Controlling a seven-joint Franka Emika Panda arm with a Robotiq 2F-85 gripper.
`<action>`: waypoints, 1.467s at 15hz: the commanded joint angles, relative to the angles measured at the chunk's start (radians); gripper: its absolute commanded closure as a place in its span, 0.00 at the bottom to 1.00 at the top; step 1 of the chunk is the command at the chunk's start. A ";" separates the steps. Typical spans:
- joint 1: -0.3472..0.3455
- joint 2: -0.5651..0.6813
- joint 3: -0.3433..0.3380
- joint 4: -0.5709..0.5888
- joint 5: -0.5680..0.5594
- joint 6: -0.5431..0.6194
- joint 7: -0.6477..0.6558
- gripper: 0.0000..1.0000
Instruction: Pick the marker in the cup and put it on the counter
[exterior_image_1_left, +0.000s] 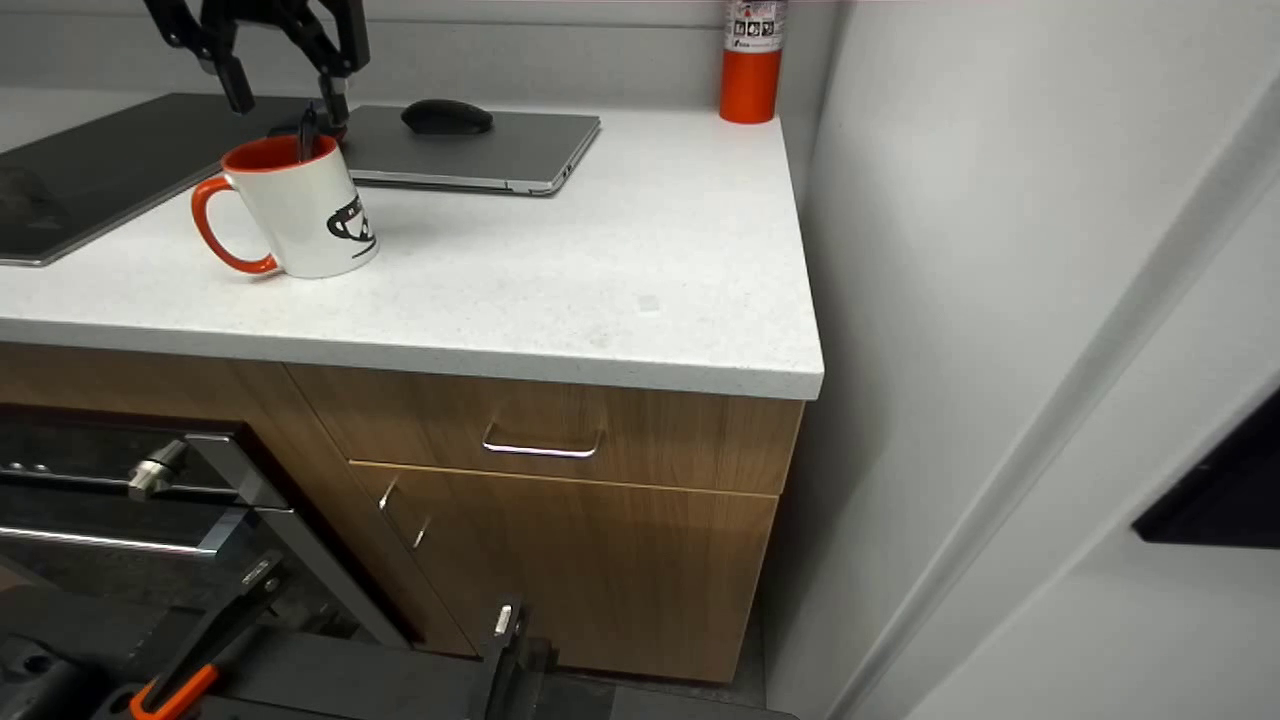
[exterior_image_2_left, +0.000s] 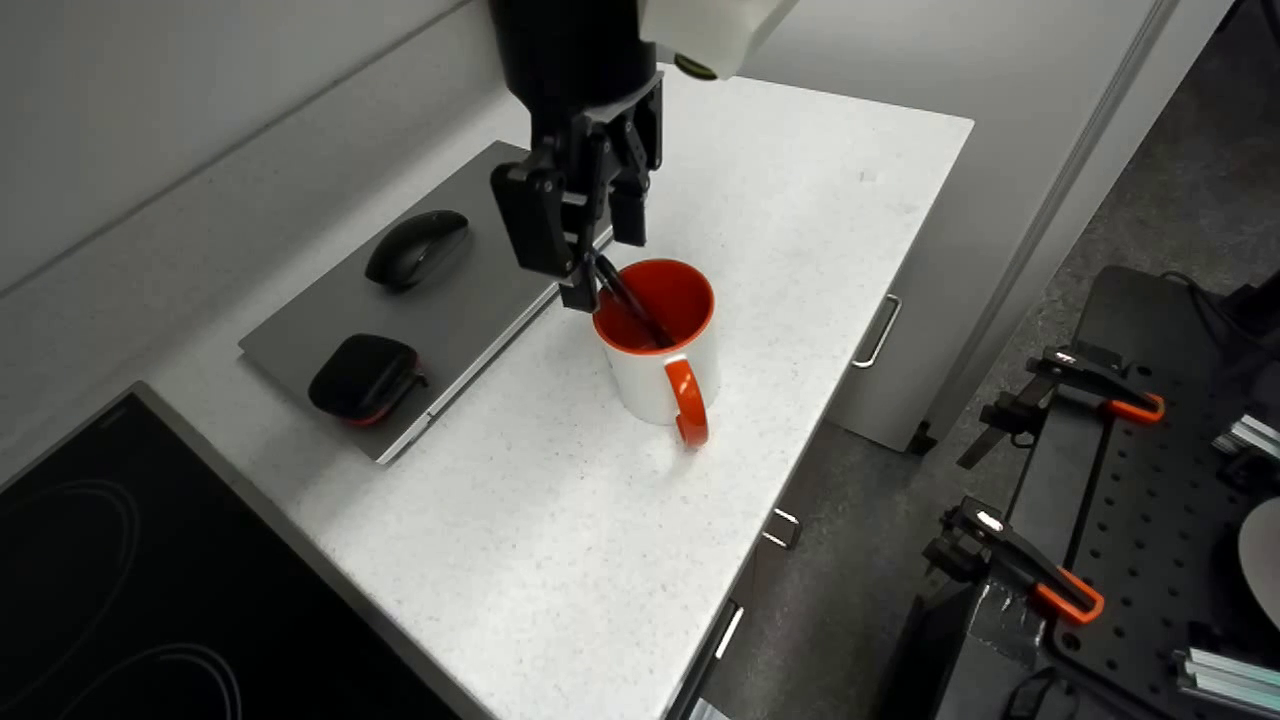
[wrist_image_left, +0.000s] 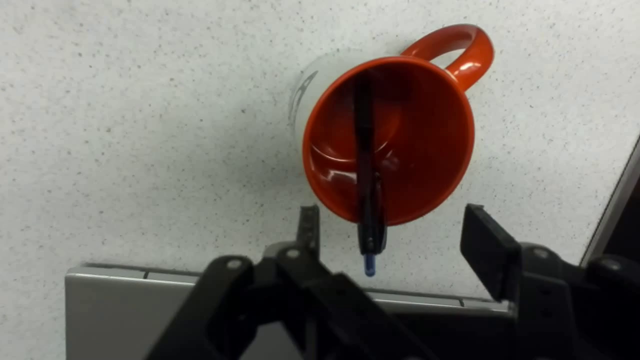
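White ceramic mug (exterior_image_1_left: 308, 215) with orange-red interior and loop handle stands upright on speckled white stone-look countertop (exterior_image_1_left: 560, 275). Inside it: thin black pen-like marker (wrist_image_left: 366, 170), tilted, blue end past rim. Your black two-fingered claw (exterior_image_1_left: 288, 110) hangs near that end, released, spread apart.

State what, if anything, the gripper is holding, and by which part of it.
Nothing is held: the gripper is open, with a gap on either side of the pen, which leans in the mug.

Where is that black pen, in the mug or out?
In: the wrist view shows the black pen leaning inside the mug, with its blue end sticking out.
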 joint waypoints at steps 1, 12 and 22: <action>-0.010 0.030 -0.004 0.024 0.034 0.025 -0.040 0.55; -0.012 -0.055 -0.007 -0.008 0.025 -0.023 -0.043 0.97; -0.026 -0.361 -0.067 -0.055 -0.029 -0.155 -0.047 0.97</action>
